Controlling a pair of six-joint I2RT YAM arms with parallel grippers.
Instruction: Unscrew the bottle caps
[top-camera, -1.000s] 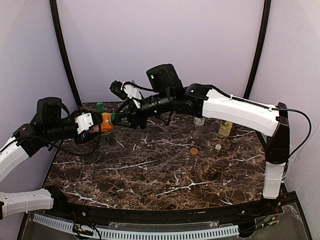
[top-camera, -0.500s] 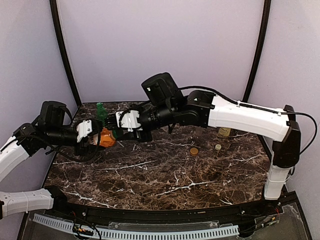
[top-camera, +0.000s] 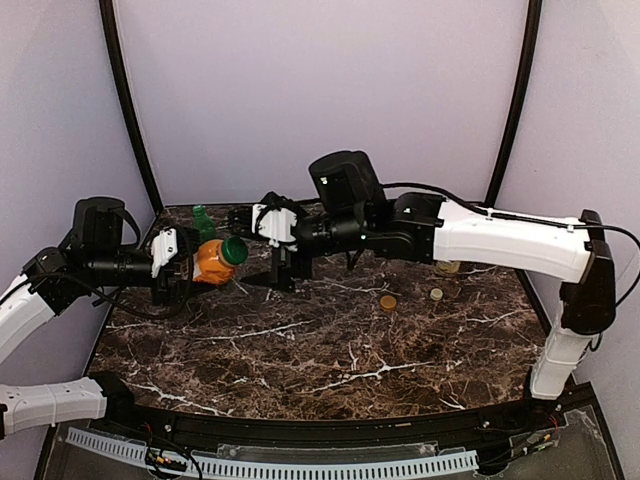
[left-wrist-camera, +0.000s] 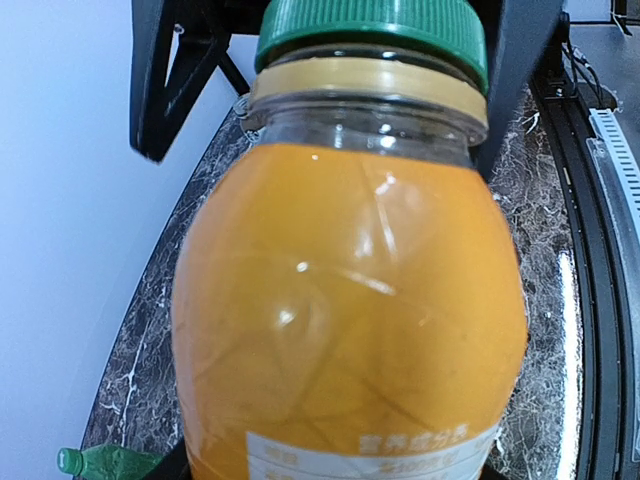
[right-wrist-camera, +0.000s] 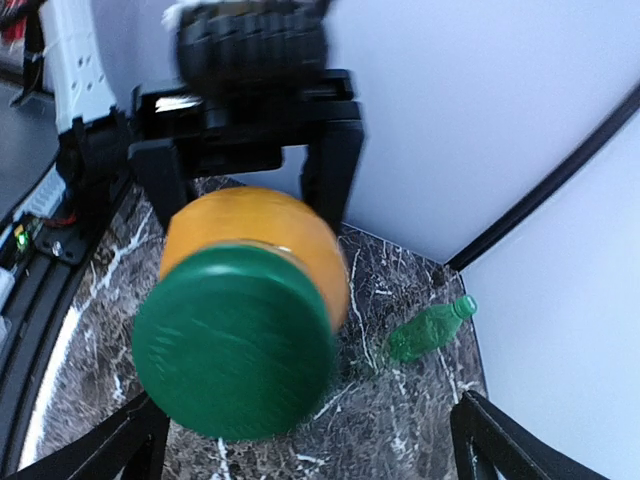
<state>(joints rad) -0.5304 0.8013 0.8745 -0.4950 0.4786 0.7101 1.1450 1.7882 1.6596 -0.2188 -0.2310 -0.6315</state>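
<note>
My left gripper (top-camera: 185, 266) is shut on the orange juice bottle (top-camera: 209, 261), holding it on its side above the table. Its green cap (top-camera: 233, 250) sits on the neck and points right. In the left wrist view the bottle (left-wrist-camera: 330, 300) fills the frame, with the cap (left-wrist-camera: 370, 30) at the top. My right gripper (top-camera: 272, 252) stands open just right of the cap, not touching it. In the right wrist view the cap (right-wrist-camera: 235, 340) faces the camera, blurred, between my wide-spread fingers (right-wrist-camera: 495, 440). A slim green bottle (right-wrist-camera: 428, 330) stands on the table with its cap on.
A golden-brown cap (top-camera: 387, 301) and a cream-white cap (top-camera: 436, 294) lie loose on the marble table (top-camera: 300, 350), right of centre. The right arm mostly hides a bottle (top-camera: 449, 266) at the back right. The slim green bottle (top-camera: 204, 220) stands at the back left corner.
My right gripper has opened, let go of the green cap and drawn back a little to the right. The cap stays on the orange bottle, which the left gripper still holds.
</note>
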